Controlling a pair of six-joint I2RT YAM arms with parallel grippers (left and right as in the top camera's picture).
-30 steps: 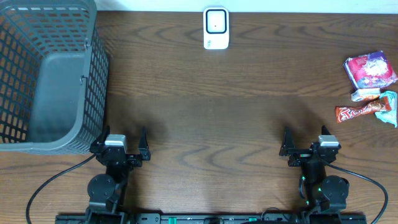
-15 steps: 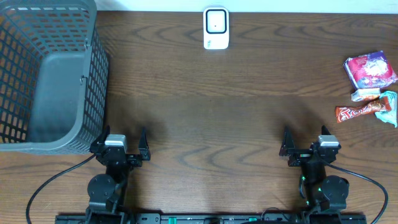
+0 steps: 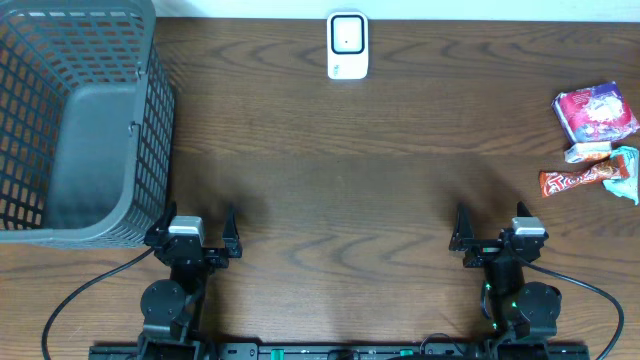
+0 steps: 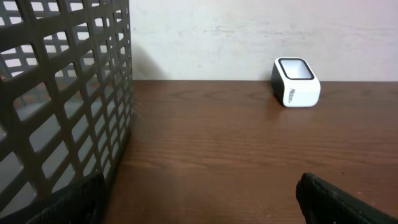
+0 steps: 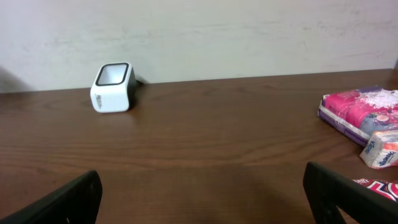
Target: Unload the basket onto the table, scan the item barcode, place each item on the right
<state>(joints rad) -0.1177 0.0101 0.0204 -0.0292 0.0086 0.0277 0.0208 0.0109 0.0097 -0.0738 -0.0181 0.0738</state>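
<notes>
The white barcode scanner [image 3: 347,45] stands at the table's far edge, near the middle; it also shows in the left wrist view [image 4: 296,82] and the right wrist view [image 5: 113,87]. The items lie at the far right: a pink packet [image 3: 596,111], a small white-and-orange packet [image 3: 587,152], a red bar [image 3: 575,181] and a teal packet [image 3: 626,172]. My left gripper [image 3: 193,230] and right gripper [image 3: 500,235] rest at the near edge, both open and holding nothing. Bare wood lies between the left jaws [image 4: 199,193] and between the right jaws [image 5: 202,186].
A tall grey mesh basket [image 3: 70,120] fills the far left corner and stands close beside my left gripper, its wall [image 4: 62,93] filling the left of that wrist view. A pale wall runs behind the table. The pink packet [image 5: 360,112] sits ahead and right of my right gripper.
</notes>
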